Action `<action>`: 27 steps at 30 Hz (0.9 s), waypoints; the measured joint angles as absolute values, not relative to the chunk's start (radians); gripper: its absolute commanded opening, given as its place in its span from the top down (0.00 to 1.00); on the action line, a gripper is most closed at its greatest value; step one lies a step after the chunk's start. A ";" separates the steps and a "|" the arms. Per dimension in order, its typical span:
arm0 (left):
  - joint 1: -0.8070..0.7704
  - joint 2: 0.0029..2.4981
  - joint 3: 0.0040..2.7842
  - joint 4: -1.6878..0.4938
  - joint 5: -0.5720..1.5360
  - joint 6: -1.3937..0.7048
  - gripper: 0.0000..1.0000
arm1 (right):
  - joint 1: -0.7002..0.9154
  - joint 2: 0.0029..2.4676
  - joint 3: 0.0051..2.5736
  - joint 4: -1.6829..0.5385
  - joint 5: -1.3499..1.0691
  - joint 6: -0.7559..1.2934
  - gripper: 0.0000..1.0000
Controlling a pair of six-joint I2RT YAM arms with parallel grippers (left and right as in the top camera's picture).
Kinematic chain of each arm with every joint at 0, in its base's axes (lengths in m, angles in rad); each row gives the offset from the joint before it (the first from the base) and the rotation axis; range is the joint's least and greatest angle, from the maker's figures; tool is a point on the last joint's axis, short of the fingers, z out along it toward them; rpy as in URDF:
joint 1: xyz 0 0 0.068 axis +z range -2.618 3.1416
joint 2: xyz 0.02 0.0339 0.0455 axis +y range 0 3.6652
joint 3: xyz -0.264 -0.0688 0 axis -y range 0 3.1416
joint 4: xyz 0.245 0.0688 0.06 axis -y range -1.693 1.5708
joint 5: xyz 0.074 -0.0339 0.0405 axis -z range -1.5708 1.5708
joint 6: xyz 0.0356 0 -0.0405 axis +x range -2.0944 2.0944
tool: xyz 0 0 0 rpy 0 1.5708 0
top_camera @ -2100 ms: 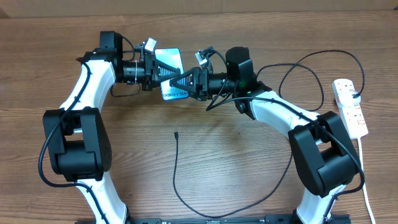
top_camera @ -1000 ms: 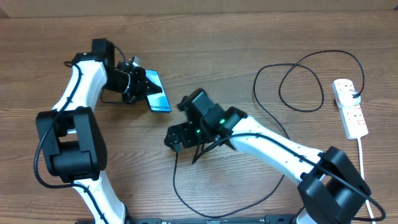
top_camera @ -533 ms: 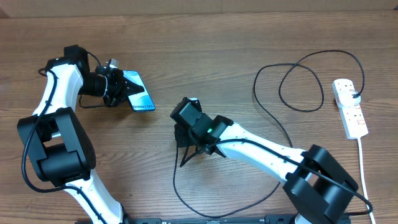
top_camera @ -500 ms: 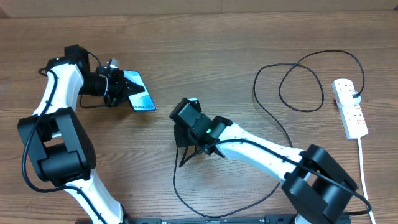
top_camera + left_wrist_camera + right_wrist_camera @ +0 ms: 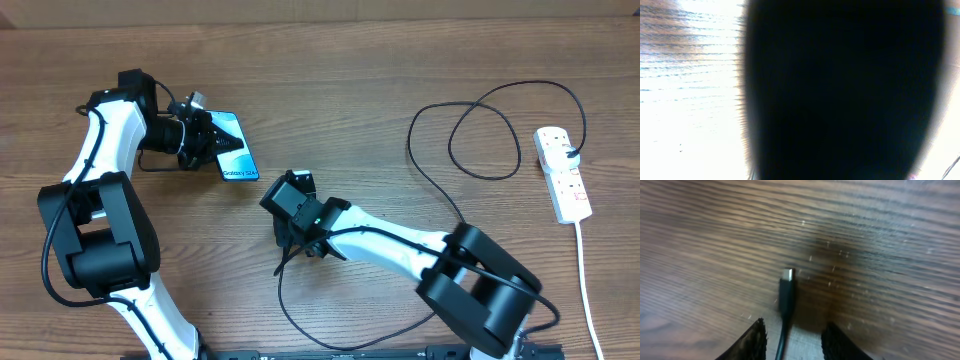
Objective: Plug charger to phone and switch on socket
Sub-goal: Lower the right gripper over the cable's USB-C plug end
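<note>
The phone (image 5: 234, 152), light blue-teal, is held at its left end by my left gripper (image 5: 210, 142), tilted above the table at the left. In the left wrist view a dark shape (image 5: 840, 90) fills most of the frame and hides the fingers. The charger (image 5: 285, 290) is a thin black cable looping across the table. Its connector tip (image 5: 786, 286) lies on the wood. My right gripper (image 5: 287, 225) points down over that tip. In the right wrist view it (image 5: 792, 341) is open, with the cable lying between the fingertips (image 5: 752, 342). The socket (image 5: 563, 176) lies at the far right.
The cable makes a big loop (image 5: 480, 130) at the back right and runs to the socket. A white cord (image 5: 586, 290) runs from the socket toward the front edge. The wooden table (image 5: 350, 60) lies around the arms.
My right gripper left the phone and came down over the cable's tip at the centre. My left gripper carried the phone leftward, then a little back to the right.
</note>
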State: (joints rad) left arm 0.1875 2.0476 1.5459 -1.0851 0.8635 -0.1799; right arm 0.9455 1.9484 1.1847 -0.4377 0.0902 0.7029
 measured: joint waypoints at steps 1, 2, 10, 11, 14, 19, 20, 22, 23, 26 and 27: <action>0.187 2.048 1.546 -1.085 0.864 -0.179 0.96 | 0.946 1.960 1.185 -0.428 0.091 0.704 0.67; 0.187 2.048 1.546 -1.085 0.864 -0.179 0.96 | 0.946 1.963 1.186 -0.410 0.092 0.703 0.68; 0.187 2.048 1.546 -1.085 0.864 -0.179 0.96 | 0.946 1.975 1.187 -0.381 0.089 0.703 0.77; 0.187 2.048 1.546 -1.085 0.864 -0.179 0.96 | 0.946 1.975 1.187 -0.381 0.088 0.704 0.79; 0.187 2.048 1.546 -1.085 0.864 -0.179 0.96 | 0.946 1.977 1.187 -0.381 0.089 0.704 0.82; 0.187 2.048 1.546 -1.085 0.864 -0.179 0.96 | 0.947 1.980 1.187 -0.371 0.089 0.697 0.79; 0.187 2.048 1.546 -1.085 0.864 -0.179 0.96 | 0.950 1.983 1.187 -0.363 0.090 0.693 0.78; 0.187 2.048 1.546 -1.085 0.864 -0.179 0.96 | 0.955 1.988 1.190 -0.349 0.094 0.680 0.78; 0.187 2.048 1.546 -1.085 0.864 -0.179 0.96 | 0.958 1.989 1.190 -0.343 0.098 0.675 0.78; 0.187 2.048 1.546 -1.085 0.864 -0.179 0.96 | 0.971 1.991 1.190 -0.340 0.125 0.660 0.80; 0.187 2.048 1.546 -1.085 0.864 -0.179 0.96 | 0.976 1.991 1.190 -0.341 0.134 0.655 0.82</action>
State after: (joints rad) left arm 0.1871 2.0476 1.5459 -1.0855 0.8639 -0.1795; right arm 0.9756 1.9915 1.1896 -0.3412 0.1341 0.6548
